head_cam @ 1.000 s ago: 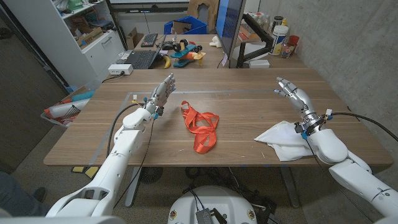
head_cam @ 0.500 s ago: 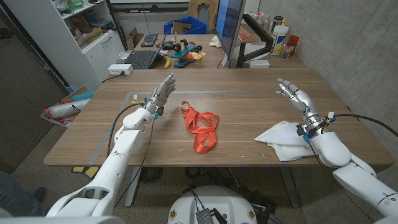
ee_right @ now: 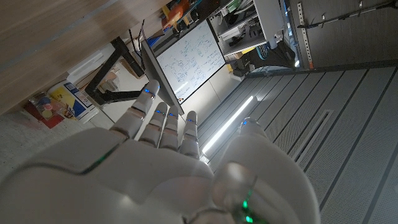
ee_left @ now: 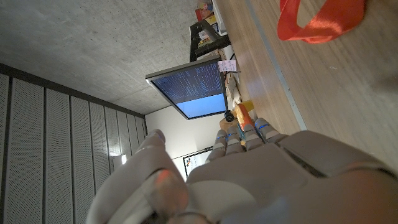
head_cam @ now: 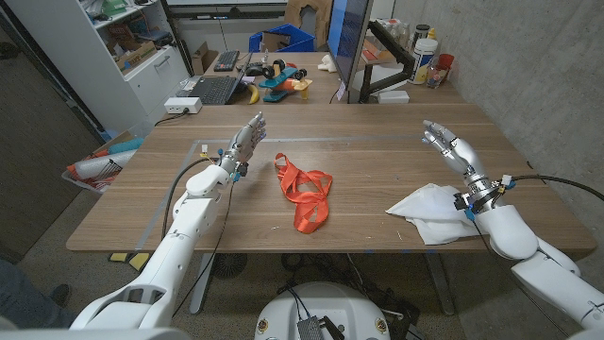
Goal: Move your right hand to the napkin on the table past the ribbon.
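two empty spread hands, right hand (head_cam: 449, 144) raised past white napkin (head_cam: 429, 212), left hand (head_cam: 247, 142) beside orange ribbon (head_cam: 305, 194)

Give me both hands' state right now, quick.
Left hand: open, holding nothing, fingers extended, beside the ribbon.
Right hand: open, holding nothing, fingers spread, above the table beyond the napkin.
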Controlling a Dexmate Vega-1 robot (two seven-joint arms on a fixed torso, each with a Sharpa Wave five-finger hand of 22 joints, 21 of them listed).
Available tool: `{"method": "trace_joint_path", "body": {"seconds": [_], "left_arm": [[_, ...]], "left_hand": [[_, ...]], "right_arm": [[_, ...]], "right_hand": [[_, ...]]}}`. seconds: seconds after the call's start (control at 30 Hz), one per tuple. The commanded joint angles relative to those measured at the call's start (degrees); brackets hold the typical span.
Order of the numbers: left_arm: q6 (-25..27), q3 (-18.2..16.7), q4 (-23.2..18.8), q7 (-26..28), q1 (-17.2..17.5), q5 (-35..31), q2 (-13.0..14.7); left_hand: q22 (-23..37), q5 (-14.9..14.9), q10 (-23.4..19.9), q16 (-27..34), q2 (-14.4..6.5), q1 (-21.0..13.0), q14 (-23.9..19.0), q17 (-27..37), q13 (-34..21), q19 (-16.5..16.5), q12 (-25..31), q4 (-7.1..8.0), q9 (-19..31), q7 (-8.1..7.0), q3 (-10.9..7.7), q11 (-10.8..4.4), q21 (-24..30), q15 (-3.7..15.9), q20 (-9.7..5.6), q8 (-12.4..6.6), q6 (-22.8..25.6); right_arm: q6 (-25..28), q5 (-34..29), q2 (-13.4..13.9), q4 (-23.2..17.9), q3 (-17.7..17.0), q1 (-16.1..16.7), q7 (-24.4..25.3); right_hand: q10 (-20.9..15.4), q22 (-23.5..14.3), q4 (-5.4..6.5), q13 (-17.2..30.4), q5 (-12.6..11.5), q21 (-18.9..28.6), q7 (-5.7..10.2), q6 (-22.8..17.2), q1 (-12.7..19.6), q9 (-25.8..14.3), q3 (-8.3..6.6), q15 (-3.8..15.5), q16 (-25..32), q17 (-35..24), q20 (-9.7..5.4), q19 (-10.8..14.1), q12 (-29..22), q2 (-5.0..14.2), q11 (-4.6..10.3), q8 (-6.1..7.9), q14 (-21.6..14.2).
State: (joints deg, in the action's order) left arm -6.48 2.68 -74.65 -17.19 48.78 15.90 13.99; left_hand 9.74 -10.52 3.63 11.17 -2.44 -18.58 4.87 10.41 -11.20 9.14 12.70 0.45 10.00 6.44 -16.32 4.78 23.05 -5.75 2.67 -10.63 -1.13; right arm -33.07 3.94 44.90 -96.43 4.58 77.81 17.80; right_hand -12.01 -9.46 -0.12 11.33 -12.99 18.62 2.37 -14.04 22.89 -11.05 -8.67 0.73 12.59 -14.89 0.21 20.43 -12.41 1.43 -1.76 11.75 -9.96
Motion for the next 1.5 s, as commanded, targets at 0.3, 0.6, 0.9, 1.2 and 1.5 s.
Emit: {"method": "trace_joint_path", "body": {"seconds": [0.3, 0.6, 0.9, 1.2, 1.5], "left_arm": [[0.57, 0.06, -2.14, 0.66, 1.43, 0.46, 0.62], [0.38, 0.19, -2.3, 0.75, 1.51, 0.49, 0.72], [-0.04, 0.29, -0.13, -0.29, 0.5, 0.99, 0.07], [-0.61, 0.22, 0.71, -0.56, -0.19, 0.69, -0.07], [-0.79, 0.02, 0.72, -0.7, -0.24, 0.71, -0.12]], "left_hand": [[0.13, 0.02, -0.04, -0.12, -0.77, -0.22, 0.34, 0.14, -0.17, 0.07, -0.16, -0.37, 0.27, -0.16, -0.21, -0.37, -0.48, -0.16, 0.21, -0.15, 0.22], [0.14, 0.03, -0.07, -0.14, -0.81, -0.19, 0.38, 0.14, -0.17, 0.06, -0.16, -0.45, 0.27, -0.11, -0.21, -0.31, -0.71, -0.18, 0.24, -0.17, 0.29], [0.15, 0.03, -0.02, -0.15, -0.87, -0.15, 0.42, 0.14, -0.17, 0.02, -0.21, -0.53, 0.27, -0.01, -0.21, -0.28, -0.96, -0.17, 0.21, -0.17, 0.33], [0.15, 0.04, 0.04, -0.2, -0.93, -0.12, 0.57, 0.14, -0.17, 0.02, -0.25, -0.61, 0.27, -0.06, -0.22, -0.31, -1.21, -0.2, 0.13, -0.16, 0.33], [0.16, 0.04, 0.07, -0.2, -1.0, -0.08, 0.58, 0.14, -0.17, -0.06, -0.28, -0.71, 0.27, -0.09, -0.22, -0.34, -1.45, -0.2, 0.09, -0.14, 0.3]], "right_arm": [[2.18, -6.47, 0.42, -4.14, -4.69, 5.61, 2.15], [2.22, -9.04, -0.22, -4.91, -6.61, 7.51, 3.15], [4.17, -13.37, -0.65, -6.67, -8.3, 9.41, 4.44], [6.62, -17.95, -1.2, -8.62, -9.25, 10.66, 6.09], [7.32, -21.36, -1.65, -9.15, -9.64, 11.37, 7.85]], "right_hand": [[-0.87, -0.17, -0.54, 0.19, -0.75, -0.77, 0.23, -0.88, 0.48, -0.28, -0.04, 0.46, 0.46, 0.2, -0.14, 0.71, -0.44, -1.03, 0.4, 0.52, -0.81], [-1.42, -0.18, -0.75, 0.21, -1.11, -1.08, 0.5, -1.46, 0.76, -0.29, -0.19, 0.62, 0.5, 0.35, -0.24, 0.88, -0.52, -0.85, 0.88, 0.68, -1.12], [-1.91, -0.19, -1.04, 0.22, -1.5, -1.42, 0.76, -2.0, 1.02, -0.3, -0.22, 0.78, 0.48, 0.54, -0.35, 1.17, -0.54, -0.94, 1.02, 0.79, -1.35], [-2.39, -0.19, -1.15, 0.24, -1.8, -1.75, 1.02, -2.28, 1.0, -0.31, -0.17, 1.04, 0.5, 0.65, -0.37, 1.31, -0.57, -1.02, 1.26, 0.8, -1.56], [-3.16, -0.2, -1.25, 0.25, -2.19, -2.12, 1.2, -3.16, 0.94, -0.32, -0.09, 1.46, 0.67, 0.78, -0.45, 1.62, -0.68, -1.1, 1.64, 1.01, -2.21]]}}
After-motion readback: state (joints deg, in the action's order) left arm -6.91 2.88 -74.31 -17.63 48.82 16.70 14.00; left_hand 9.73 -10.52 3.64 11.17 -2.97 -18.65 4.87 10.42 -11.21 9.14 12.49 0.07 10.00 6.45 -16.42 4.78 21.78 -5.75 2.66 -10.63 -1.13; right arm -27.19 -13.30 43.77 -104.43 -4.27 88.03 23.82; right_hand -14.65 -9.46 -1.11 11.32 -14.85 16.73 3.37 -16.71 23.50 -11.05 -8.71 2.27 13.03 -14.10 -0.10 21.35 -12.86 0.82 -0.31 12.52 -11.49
